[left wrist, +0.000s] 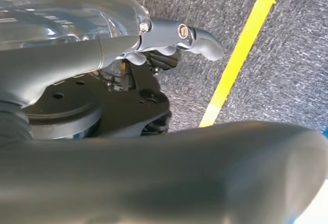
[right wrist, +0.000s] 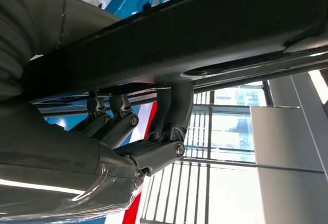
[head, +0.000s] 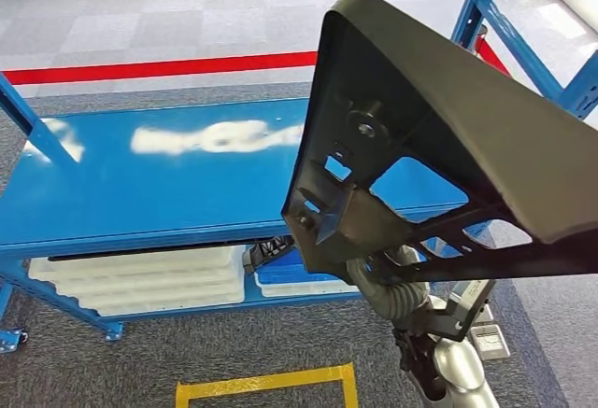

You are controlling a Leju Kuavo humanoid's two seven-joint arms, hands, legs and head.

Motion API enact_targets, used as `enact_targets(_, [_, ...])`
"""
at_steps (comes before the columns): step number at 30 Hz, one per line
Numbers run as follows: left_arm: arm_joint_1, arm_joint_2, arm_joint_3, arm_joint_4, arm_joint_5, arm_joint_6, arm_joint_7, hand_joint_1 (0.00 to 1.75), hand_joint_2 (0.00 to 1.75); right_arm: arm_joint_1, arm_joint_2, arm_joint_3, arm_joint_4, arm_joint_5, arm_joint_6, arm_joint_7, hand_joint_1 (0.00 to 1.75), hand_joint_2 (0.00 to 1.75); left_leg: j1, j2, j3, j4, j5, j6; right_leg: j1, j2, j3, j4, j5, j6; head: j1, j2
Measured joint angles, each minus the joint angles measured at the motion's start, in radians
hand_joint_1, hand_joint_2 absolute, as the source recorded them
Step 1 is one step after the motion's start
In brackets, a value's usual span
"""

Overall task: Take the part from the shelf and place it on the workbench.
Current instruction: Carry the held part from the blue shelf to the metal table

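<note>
The part is a large black moulded panel with ribs and cut-outs, held up tilted close in front of the head camera. My right arm comes up under it from below. In the right wrist view my right hand has its dark fingers hooked up around a rib of the part. In the left wrist view my left hand hangs over the grey carpet with the thumb stretched out and nothing in it.
A long blue board on a blue frame lies ahead, with white trays on the level below. A blue rack upright stands at the right. Yellow tape marks the grey carpet, and a red band runs behind the board.
</note>
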Motion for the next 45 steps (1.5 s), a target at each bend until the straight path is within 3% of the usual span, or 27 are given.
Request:
enact_targets(2, [0.000,0.000,0.000,0.000,-0.002,0.000,-0.001,0.00,1.75,0.000,-0.001,0.000,0.000,-0.005,0.007,-0.006,1.75,1.75,-0.002,-0.001,-0.012,0.010,0.011,-0.010,0.004,0.002,0.012,-0.033,-0.007,-0.010,-0.001,0.000])
enact_targets(4, [0.002,0.000,0.000,0.000,-0.007,0.001,0.000,0.00,1.75,0.000,-0.003,0.000,0.000,-0.011,0.013,-0.017,1.75,1.75,-0.001,-0.003,-0.019,0.012,0.015,-0.020,0.003,-0.001,-0.001,-0.033,0.005,-0.030,-0.001,0.000])
enact_targets(6, [0.003,0.000,0.000,0.000,-0.013,0.003,0.001,0.00,1.75,0.001,-0.005,0.001,-0.001,-0.015,0.020,-0.030,1.75,1.75,0.004,-0.006,-0.031,0.050,-0.041,-0.033,-0.001,-0.005,-0.022,-0.034,0.024,-0.051,-0.002,0.000])
enact_targets(8, [0.002,0.000,-0.001,0.000,-0.014,0.004,0.002,0.00,1.75,0.003,-0.007,0.002,-0.002,-0.016,0.026,-0.042,1.75,1.75,0.011,-0.007,-0.051,0.153,-0.142,-0.045,-0.001,-0.008,-0.050,-0.034,0.046,-0.058,-0.003,0.000])
enact_targets(9, [0.002,0.000,-0.001,0.000,-0.014,0.005,0.002,0.00,1.75,0.005,-0.008,0.002,-0.002,-0.016,0.029,-0.046,1.75,1.75,0.014,-0.007,-0.058,0.211,-0.176,-0.049,-0.001,-0.009,-0.066,-0.033,0.058,-0.058,-0.003,0.000])
enact_targets(10, [0.002,0.000,-0.001,0.000,-0.014,0.005,0.003,0.00,1.75,0.005,-0.008,0.002,-0.003,-0.016,0.031,-0.050,1.75,1.75,0.016,-0.007,-0.056,0.251,-0.186,-0.051,0.000,-0.010,-0.080,-0.033,0.069,-0.057,-0.003,0.000])
enact_targets(11, [0.002,0.000,-0.001,0.000,-0.015,0.005,0.003,0.00,1.75,0.006,-0.008,0.002,-0.003,-0.016,0.033,-0.052,1.75,1.75,0.017,-0.007,-0.041,0.261,-0.174,-0.052,0.000,-0.011,-0.094,-0.032,0.079,-0.056,-0.003,0.000])
enact_targets(12, [0.002,0.000,-0.001,0.000,-0.015,0.005,0.004,0.00,1.75,0.006,-0.008,0.002,-0.003,-0.016,0.035,-0.055,1.75,1.75,0.017,-0.007,-0.008,0.235,-0.146,-0.051,0.000,-0.012,-0.107,-0.032,0.090,-0.054,-0.003,0.000])
enact_targets(14, [0.000,0.000,-0.001,0.000,-0.015,0.005,0.004,0.00,1.75,0.005,-0.009,0.002,-0.005,-0.014,0.041,-0.060,1.75,1.75,0.014,-0.009,0.098,0.099,-0.101,-0.041,0.001,-0.012,-0.127,-0.032,0.109,-0.049,-0.003,0.000])
enact_targets(16, [-0.004,0.000,-0.002,0.000,-0.015,0.006,0.006,0.00,1.75,0.003,-0.009,0.002,-0.009,-0.006,0.045,-0.068,1.75,1.75,0.009,-0.012,0.187,-0.036,-0.105,-0.027,0.003,-0.012,-0.139,-0.032,0.125,-0.039,-0.003,0.000])
enact_targets(17, [-0.005,0.000,-0.002,0.000,-0.015,0.007,0.007,0.00,1.75,0.002,-0.009,0.002,-0.011,0.001,0.047,-0.071,1.75,1.75,0.005,-0.012,0.204,-0.069,-0.114,-0.022,0.002,-0.013,-0.142,-0.032,0.133,-0.033,-0.003,0.000])
enact_targets(19, [-0.005,0.000,-0.002,0.000,-0.015,0.011,0.012,0.00,1.75,0.001,-0.010,0.004,-0.014,0.014,0.049,-0.074,1.75,1.75,0.004,-0.012,0.199,-0.085,-0.110,-0.012,-0.001,-0.014,-0.149,-0.032,0.146,-0.020,-0.003,0.000])
enact_targets(21, [-0.003,0.000,-0.002,0.000,-0.015,0.016,0.016,0.00,1.75,0.001,-0.013,0.005,-0.016,0.022,0.052,-0.074,1.75,1.75,0.006,-0.013,0.183,-0.090,-0.089,0.001,-0.002,-0.011,-0.166,0.002,0.111,-0.013,-0.003,0.000])
enact_targets(24, [-0.001,-0.001,-0.001,0.000,-0.015,0.020,0.026,0.00,1.75,0.003,-0.019,0.008,-0.015,0.029,0.058,-0.076,1.75,1.75,0.004,-0.019,0.149,-0.087,-0.062,0.011,-0.001,-0.005,-0.219,0.177,-0.008,-0.010,-0.002,0.000])
enact_targets(25, [0.000,-0.001,-0.001,0.000,-0.016,0.022,0.030,0.00,1.75,0.004,-0.021,0.009,-0.014,0.031,0.060,-0.078,1.75,1.75,0.003,-0.024,0.138,-0.083,-0.056,0.011,-0.001,-0.003,-0.224,0.221,-0.030,-0.009,-0.002,0.000])
enact_targets(26, [0.002,-0.002,-0.001,0.000,-0.015,0.025,0.033,0.00,1.75,0.004,-0.023,0.009,-0.014,0.032,0.061,-0.080,1.75,1.75,0.002,-0.029,0.127,-0.078,-0.051,0.010,-0.001,-0.002,-0.211,0.230,-0.033,-0.008,-0.002,0.000])
enact_targets(27, [0.002,-0.002,-0.001,0.000,-0.015,0.028,0.035,0.00,1.75,0.004,-0.024,0.009,-0.014,0.033,0.062,-0.083,1.75,1.75,0.002,-0.036,0.118,-0.071,-0.048,0.008,-0.001,0.001,-0.179,0.198,-0.019,-0.008,-0.002,0.000])
enact_targets(28, [0.002,-0.002,-0.001,0.000,-0.015,0.031,0.038,0.00,1.75,0.003,-0.025,0.009,-0.014,0.034,0.063,-0.085,1.75,1.75,0.002,-0.043,0.109,-0.063,-0.046,0.007,-0.002,0.009,-0.132,0.134,0.005,-0.009,-0.002,0.000])
enact_targets(30, [-0.001,-0.003,-0.001,0.000,-0.016,0.035,0.043,0.00,1.75,0.002,-0.027,0.010,-0.015,0.035,0.065,-0.089,1.75,1.75,0.002,-0.060,0.088,-0.041,-0.047,0.002,-0.004,0.054,-0.053,0.008,0.031,-0.015,-0.002,0.000])
enact_targets(32, [-0.004,-0.004,-0.001,0.000,-0.016,0.037,0.046,0.00,1.75,0.004,-0.029,0.011,-0.016,0.037,0.066,-0.091,1.75,1.75,0.004,-0.080,0.067,-0.024,-0.045,-0.009,-0.003,0.082,-0.033,-0.036,0.029,-0.022,-0.003,0.000])
enact_targets(34, [-0.003,-0.003,-0.001,0.000,-0.017,0.039,0.048,0.00,1.75,0.003,-0.031,0.013,-0.016,0.039,0.067,-0.093,1.75,1.75,0.008,-0.097,0.055,-0.019,-0.041,-0.022,-0.003,0.061,-0.037,-0.038,0.033,-0.030,-0.002,0.000])
enact_targets(36, [-0.002,-0.003,-0.001,0.000,-0.017,0.041,0.050,0.00,1.75,-0.001,-0.031,0.015,-0.017,0.041,0.070,-0.097,1.75,1.75,0.008,-0.076,0.038,0.010,-0.063,-0.035,-0.007,0.033,-0.039,-0.041,0.038,-0.039,-0.004,0.000])
enact_targets(39, [-0.005,-0.002,-0.001,0.000,-0.017,0.041,0.050,0.00,1.75,0.000,-0.032,0.018,-0.017,0.043,0.075,-0.103,1.75,1.75,0.016,-0.031,-0.040,0.179,-0.152,-0.055,-0.009,-0.014,-0.042,-0.042,0.039,-0.043,-0.005,0.000])
enact_targets(40, [-0.004,-0.002,-0.001,0.000,-0.017,0.042,0.051,0.00,1.75,0.000,-0.032,0.019,-0.017,0.044,0.075,-0.103,1.75,1.75,0.019,-0.028,-0.063,0.231,-0.168,-0.060,-0.009,-0.029,-0.044,-0.041,0.039,-0.043,-0.005,0.000])
enact_targets(41, [-0.002,-0.002,-0.001,0.000,-0.017,0.042,0.051,0.00,1.75,0.000,-0.032,0.021,-0.017,0.044,0.076,-0.103,1.75,1.75,0.022,-0.026,-0.069,0.250,-0.166,-0.063,-0.009,-0.043,-0.044,-0.041,0.039,-0.043,-0.005,0.000])
enact_targets(43, [0.000,-0.002,-0.001,0.000,-0.017,0.043,0.052,0.00,1.75,-0.002,-0.032,0.025,-0.017,0.045,0.077,-0.104,1.75,1.75,0.025,-0.014,-0.027,0.172,-0.111,-0.065,-0.009,-0.069,-0.042,-0.041,0.038,-0.042,-0.005,0.000])
enact_targets(45, [-0.001,-0.002,-0.001,0.000,-0.017,0.043,0.052,0.00,1.75,-0.007,-0.032,0.030,-0.017,0.047,0.079,-0.106,1.75,1.75,0.019,0.029,0.039,0.038,-0.055,-0.056,-0.007,-0.089,-0.040,-0.041,0.036,-0.037,-0.005,0.000])
